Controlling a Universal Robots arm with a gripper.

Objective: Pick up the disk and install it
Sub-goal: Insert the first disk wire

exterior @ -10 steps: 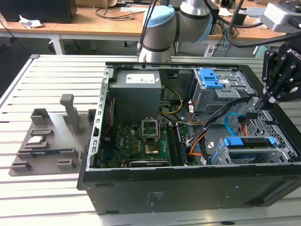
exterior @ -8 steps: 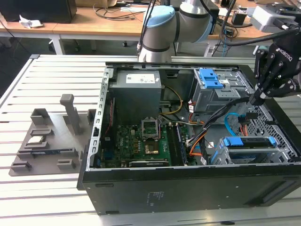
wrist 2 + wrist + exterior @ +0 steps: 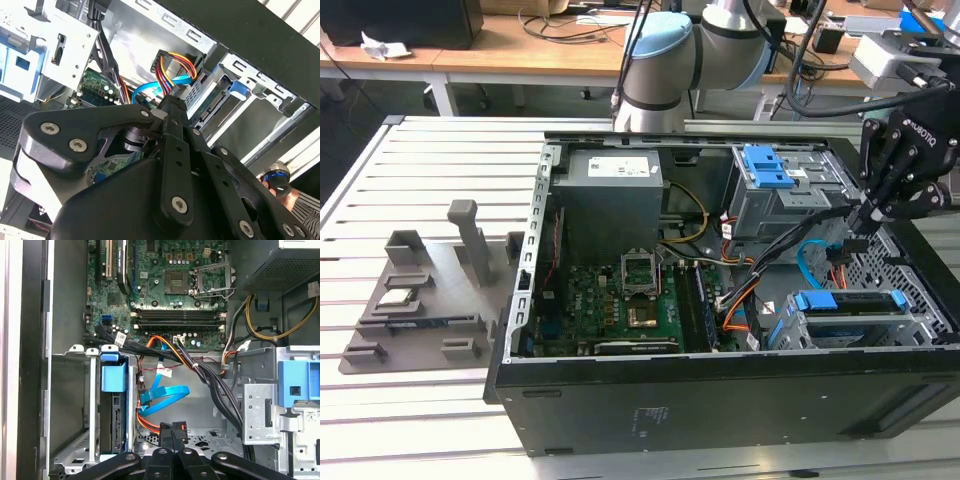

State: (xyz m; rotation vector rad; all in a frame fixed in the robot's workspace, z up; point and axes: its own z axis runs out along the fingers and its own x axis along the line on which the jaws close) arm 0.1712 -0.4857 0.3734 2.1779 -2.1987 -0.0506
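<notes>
Black-linked end effector, fingers pinched together on nothing, hangs among loose blue and orange cables that could snag beside the blue-framed silver disk seated in its grey metal cage.

from my station the exterior view is evenly lit from above, with soft, short shadows under the grey fixture on the slatted table. the computer case interior stays dimmer, its black front nearly featureless. in the second wrist view, the gripper is close and soft-focused, and bright metal at the drive cage washes out pale. the first wrist view is sharp on the motherboard, dark along the case wall.
</notes>
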